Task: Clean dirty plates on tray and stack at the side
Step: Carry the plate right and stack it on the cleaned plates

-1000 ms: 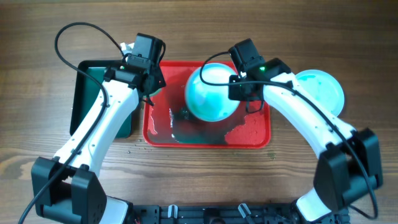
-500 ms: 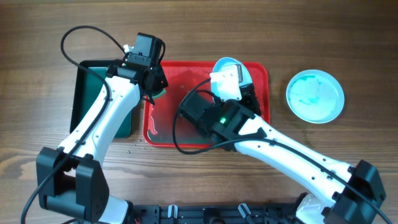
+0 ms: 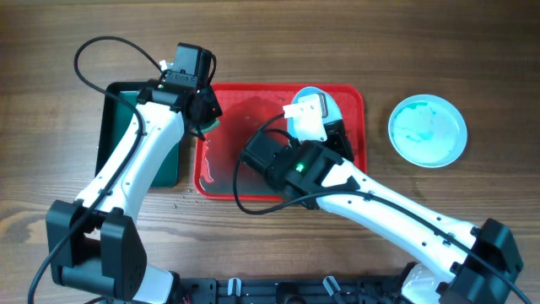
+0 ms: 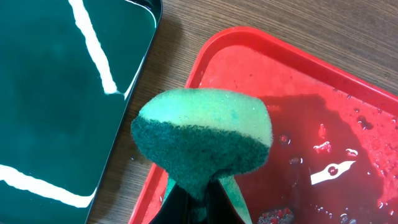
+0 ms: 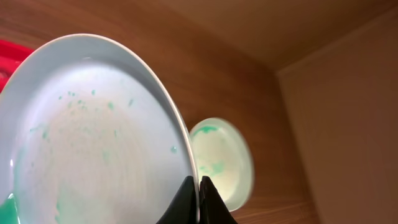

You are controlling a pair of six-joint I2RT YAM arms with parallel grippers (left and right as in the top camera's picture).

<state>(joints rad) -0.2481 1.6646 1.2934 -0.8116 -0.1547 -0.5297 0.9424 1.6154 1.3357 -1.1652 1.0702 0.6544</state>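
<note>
Holding a plate on edge over the tray

Item 1. Red tray (image 3: 245, 105): lies at the middle of the wooden surface (image 3: 472, 51), nearer its far edge. The floor is wet, with droplets (image 4: 323, 148) and dark smears.

Item 2. Held plate (image 5: 93, 137): pale and round, tipped steeply up on its rim over the tray's far right corner. Green specks and faint smears mark its face. Whether its lower rim touches the tray cannot be told.

Item 3. Right end effector (image 5: 198, 191): dark fingers closed on the held plate's rim, one on each face.

Item 4. Turquoise plate (image 3: 428, 129): lies flat on the surface toward the right edge, well apart from the tray. Darker smears mark its face. It is blurred in the right wrist view.

Item 5. Left end effector (image 4: 193, 202): clamped on the lower end of a sponge (image 4: 205, 137) above the tray's far left corner.

Item 6. Sponge: light green foam with a dark green scouring face.

Item 7. Green tray (image 3: 114, 127): dark and glossy, just beside the red tray toward the left edge, with bare wood showing between the two rims.
</note>
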